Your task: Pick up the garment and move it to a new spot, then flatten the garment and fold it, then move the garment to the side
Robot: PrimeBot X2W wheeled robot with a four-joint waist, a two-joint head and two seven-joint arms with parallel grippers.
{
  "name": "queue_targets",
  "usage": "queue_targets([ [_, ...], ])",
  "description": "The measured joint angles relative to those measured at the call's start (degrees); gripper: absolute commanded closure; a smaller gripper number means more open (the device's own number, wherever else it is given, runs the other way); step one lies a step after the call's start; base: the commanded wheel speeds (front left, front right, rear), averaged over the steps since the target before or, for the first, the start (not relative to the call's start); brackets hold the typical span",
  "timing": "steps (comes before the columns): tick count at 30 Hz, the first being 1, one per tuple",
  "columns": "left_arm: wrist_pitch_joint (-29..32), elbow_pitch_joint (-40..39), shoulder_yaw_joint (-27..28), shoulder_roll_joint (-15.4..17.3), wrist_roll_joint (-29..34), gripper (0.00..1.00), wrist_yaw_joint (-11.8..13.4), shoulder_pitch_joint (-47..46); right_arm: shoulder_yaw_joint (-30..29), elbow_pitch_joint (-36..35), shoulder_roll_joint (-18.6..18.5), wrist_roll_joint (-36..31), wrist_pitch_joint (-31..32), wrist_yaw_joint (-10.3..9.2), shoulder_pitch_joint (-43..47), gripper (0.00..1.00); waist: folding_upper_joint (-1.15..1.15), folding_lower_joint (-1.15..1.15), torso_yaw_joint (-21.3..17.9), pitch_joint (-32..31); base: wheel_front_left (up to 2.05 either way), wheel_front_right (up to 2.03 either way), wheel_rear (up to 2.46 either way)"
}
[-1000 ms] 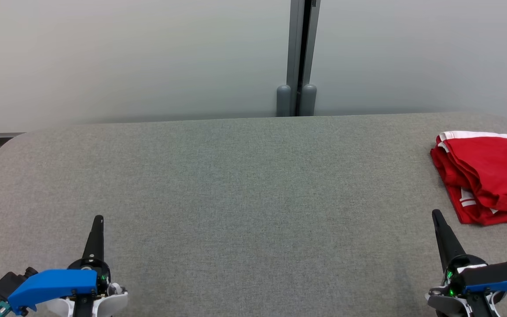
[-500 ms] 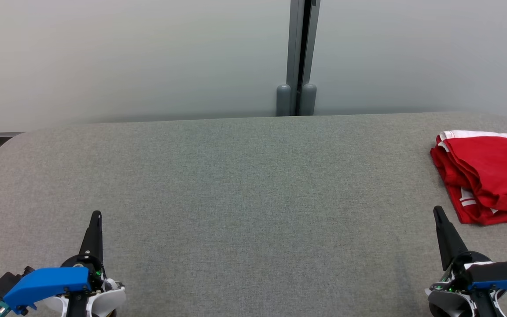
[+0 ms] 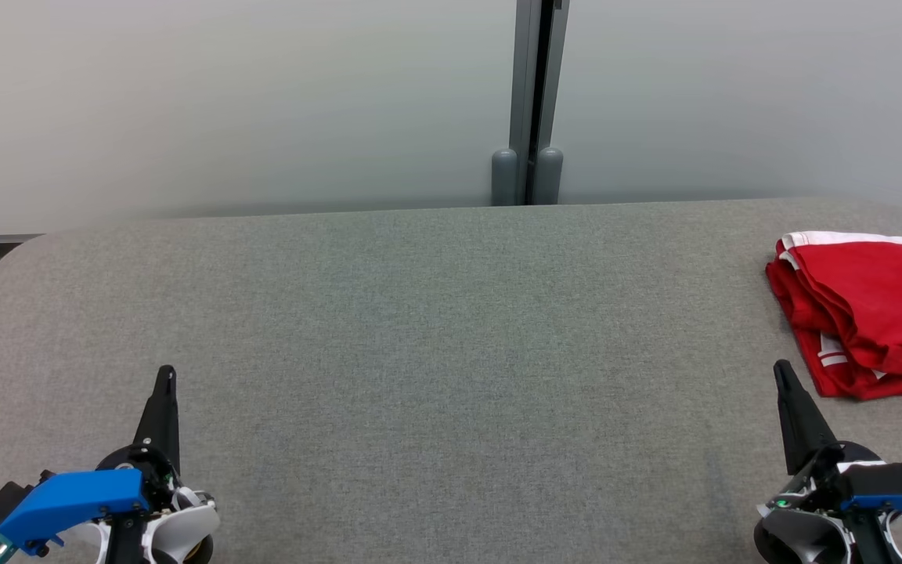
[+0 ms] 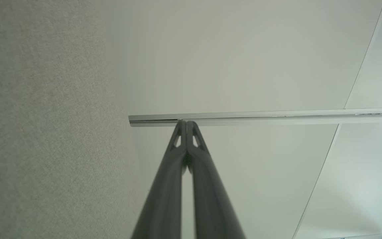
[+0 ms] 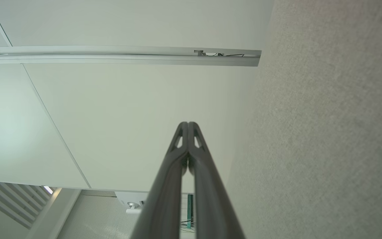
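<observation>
A broad grey felt-covered tabletop (image 3: 435,329) with rounded corners stands before pale frosted wall panels (image 3: 224,102), which are split by a grey metal post (image 3: 529,94). The folded red garment with white trim (image 3: 866,313) lies at the table's right end, cut off by the frame edge. The left gripper (image 3: 165,374) and right gripper (image 3: 781,370) hover near, fingers pressed together, empty.

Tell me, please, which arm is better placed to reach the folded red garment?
Right: the right gripper, shut, sits close by the red garment; the left gripper is far across the grey table.
</observation>
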Motion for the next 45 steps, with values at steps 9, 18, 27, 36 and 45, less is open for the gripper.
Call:
queue_targets([
  [9,0.1,-0.1,0.2,-0.1,-0.8,1.00,0.0,-0.2,0.0,0.1,0.0,0.9,0.1,0.00,-0.2,1.00,0.00,0.00,0.0,0.0,0.00,0.00,0.00],
  [18,0.1,-0.1,0.2,-0.1,-0.8,1.00,0.0,-0.2,0.0,0.1,0.0,0.9,0.1,0.00,-0.2,1.00,0.00,0.00,0.0,0.0,0.00,0.00,0.00],
  [27,0.1,-0.1,0.2,-0.1,-0.8,1.00,0.0,-0.2,0.0,0.1,0.0,0.9,0.1,0.00,-0.2,1.00,0.00,0.00,0.0,0.0,0.00,0.00,0.00],
  [36,0.1,-0.1,0.2,-0.1,-0.8,1.00,0.0,-0.2,0.0,0.1,0.0,0.9,0.1,0.00,-0.2,1.00,0.00,0.00,0.0,0.0,0.00,0.00,0.00],
  [45,0.1,-0.1,0.2,-0.1,-0.8,1.00,0.0,-0.2,0.0,0.1,0.0,0.9,0.1,0.00,-0.2,1.00,0.00,0.00,0.0,0.0,0.00,0.00,0.00],
])
